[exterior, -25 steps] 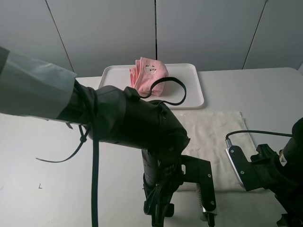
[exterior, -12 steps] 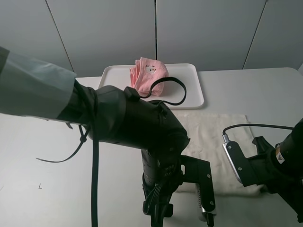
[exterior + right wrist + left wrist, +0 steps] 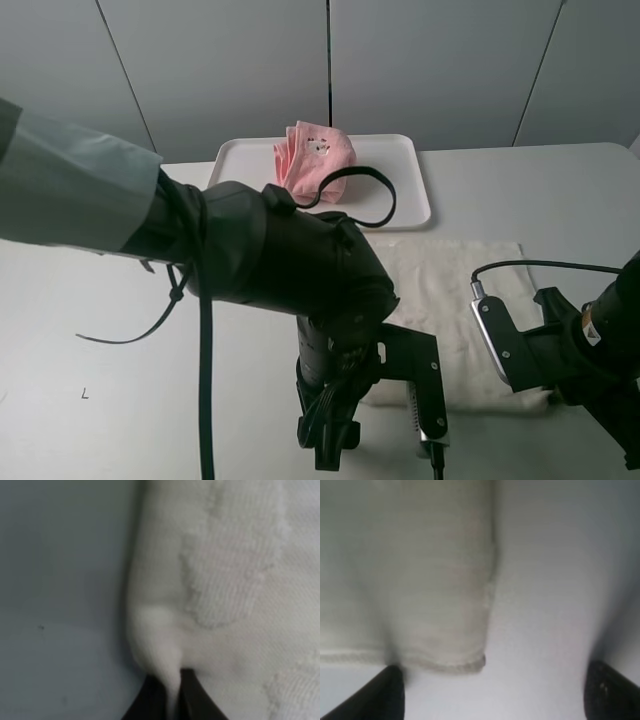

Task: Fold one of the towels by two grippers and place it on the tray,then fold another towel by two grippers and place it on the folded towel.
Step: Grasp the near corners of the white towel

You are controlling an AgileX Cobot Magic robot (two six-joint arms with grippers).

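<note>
Left fingers [image 3: 376, 698]: spread wide apart, holding nothing.
Cream-white towel [image 3: 452, 288]: lies flat on the counter [image 3: 100, 330]. One hemmed corner sits between the two left fingers, just ahead of their tips.
Left fingers and hem: one tip is at the towel's stitched hem and the other is over bare counter beyond the corner. The wrist view is too blurred to tell whether the first tip touches the cloth.
Right fingers [image 3: 150, 703]: pressed together on a small raised fold of the cream-white towel at its edge.
Cloth at the right fingers: a thin ridge runs up out of the closed tips. The rest of the towel spreads out ahead of them and to one side, with bare counter on the other side.
Pale pink towel [image 3: 312, 155]: folded into a bundle on the tray [image 3: 398, 150], well beyond both sets of fingers.
Tray: on the counter just past the cream-white towel's far edge.
</note>
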